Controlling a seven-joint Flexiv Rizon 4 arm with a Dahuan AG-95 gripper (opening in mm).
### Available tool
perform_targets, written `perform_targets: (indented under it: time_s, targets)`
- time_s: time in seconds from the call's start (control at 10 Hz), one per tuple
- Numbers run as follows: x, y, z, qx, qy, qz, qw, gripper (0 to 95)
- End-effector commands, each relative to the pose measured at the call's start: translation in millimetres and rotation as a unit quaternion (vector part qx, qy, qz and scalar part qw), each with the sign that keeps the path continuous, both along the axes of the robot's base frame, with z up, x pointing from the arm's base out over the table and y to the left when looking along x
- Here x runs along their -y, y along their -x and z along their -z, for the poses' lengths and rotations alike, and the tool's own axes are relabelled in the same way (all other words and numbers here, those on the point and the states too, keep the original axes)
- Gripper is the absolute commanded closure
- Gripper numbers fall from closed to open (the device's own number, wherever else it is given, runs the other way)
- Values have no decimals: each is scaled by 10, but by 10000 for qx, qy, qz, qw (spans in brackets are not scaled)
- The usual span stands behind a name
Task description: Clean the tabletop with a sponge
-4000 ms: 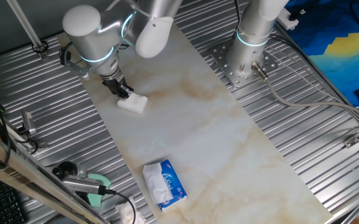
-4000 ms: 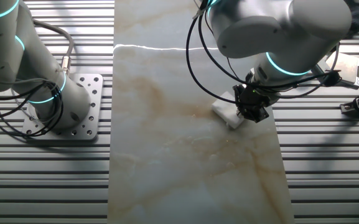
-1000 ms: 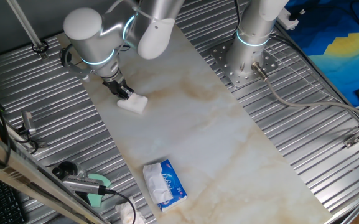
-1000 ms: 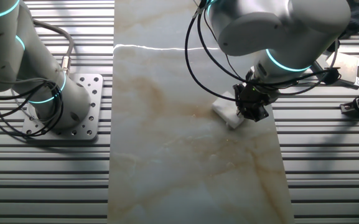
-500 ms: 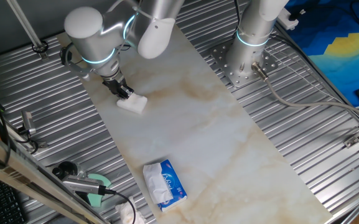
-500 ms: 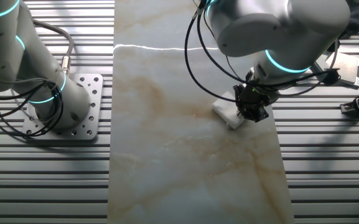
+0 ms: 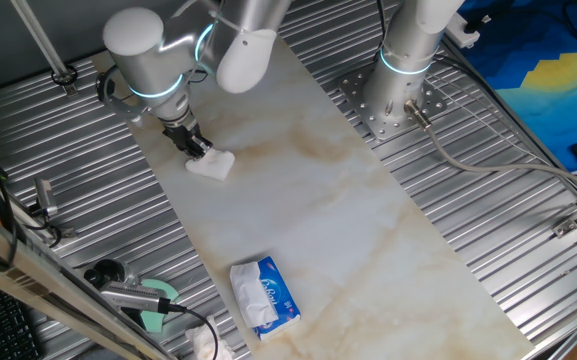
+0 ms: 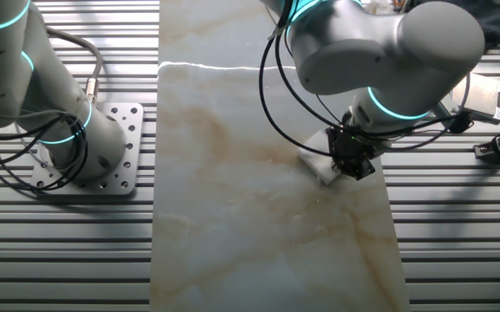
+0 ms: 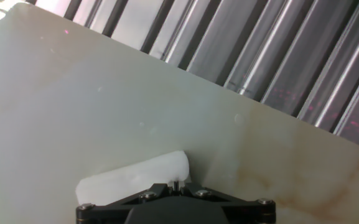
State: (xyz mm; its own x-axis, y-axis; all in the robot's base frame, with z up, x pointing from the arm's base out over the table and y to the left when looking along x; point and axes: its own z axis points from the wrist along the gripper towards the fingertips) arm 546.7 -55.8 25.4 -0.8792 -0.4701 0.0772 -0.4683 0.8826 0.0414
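Note:
The white sponge (image 7: pixel 211 166) lies flat on the marble-look tabletop (image 7: pixel 328 210), close to its left long edge. My gripper (image 7: pixel 197 147) is shut on the sponge and presses it onto the slab. From the other side the sponge (image 8: pixel 321 159) pokes out to the left of the gripper (image 8: pixel 351 160), near the slab's right edge. In the hand view the sponge (image 9: pixel 135 180) fills the bottom middle, just above the black jaw housing, with the tabletop (image 9: pixel 73 106) stretching away. The fingertips themselves are hidden by the housing.
A blue-and-white tissue pack (image 7: pixel 265 295) lies on the slab near its front end. A second arm's base (image 7: pixel 393 95) stands on a bolted plate right of the slab. Ribbed metal (image 8: pixel 457 225) borders both long sides. Tools and a crumpled tissue (image 7: pixel 203 343) sit at front left.
The gripper and sponge have slid a small way along the slab's edge; the arm's upper body has shifted only slightly.

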Motion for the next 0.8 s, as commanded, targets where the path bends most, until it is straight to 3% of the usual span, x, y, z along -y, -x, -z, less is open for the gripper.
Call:
perform_targets:
  time_s: [0.1,0.4,0.8]
  targets:
    - [11,5,-2,3,3,-18,10000,950]
    - [50,-26,2,23,12,-45,10000,950]
    - [161,-147,-36,-4,36,-107,9999,950]
